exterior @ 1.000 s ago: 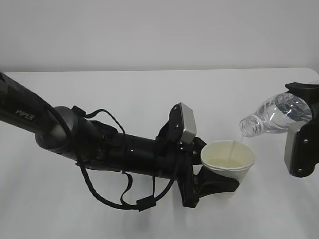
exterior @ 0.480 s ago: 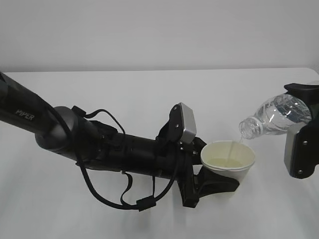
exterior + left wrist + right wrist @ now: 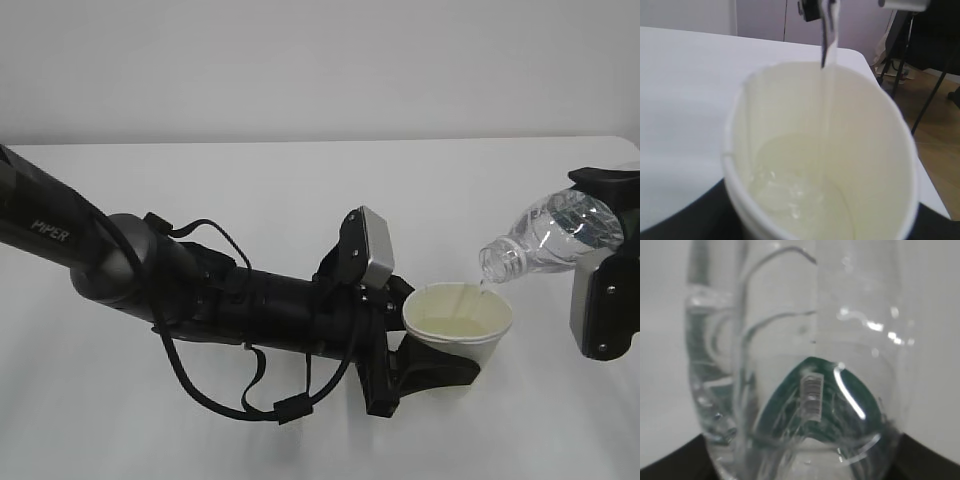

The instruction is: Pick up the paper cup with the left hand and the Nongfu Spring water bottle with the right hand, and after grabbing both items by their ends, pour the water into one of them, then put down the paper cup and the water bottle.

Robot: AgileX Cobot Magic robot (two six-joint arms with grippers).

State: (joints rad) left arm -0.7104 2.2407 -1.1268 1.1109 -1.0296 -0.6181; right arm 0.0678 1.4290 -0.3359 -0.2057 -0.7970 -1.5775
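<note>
The white paper cup point(image 3: 457, 320) is held upright just above the table, with my left gripper point(image 3: 445, 362) shut on its lower part. In the left wrist view the paper cup point(image 3: 820, 150) fills the frame, with water point(image 3: 800, 195) pooled in its bottom. The clear Nongfu Spring water bottle point(image 3: 555, 232) lies tilted with its open mouth over the cup's right rim. My right gripper point(image 3: 618, 232) is shut on its base end. A thin stream of water point(image 3: 481, 285) drops from the mouth into the cup. Up close, the bottle point(image 3: 805, 340) shows its dark green label point(image 3: 825, 400).
The white table point(image 3: 300, 200) runs back to a pale wall. The black left arm with looping cables point(image 3: 230, 300) lies across the table's left half. In the left wrist view the table's right edge point(image 3: 927, 175) gives way to wooden floor and black stand legs point(image 3: 935, 90).
The bottle's mouth has hardly moved and the stream still runs into the cup. The left arm and the cup have stayed in place.
</note>
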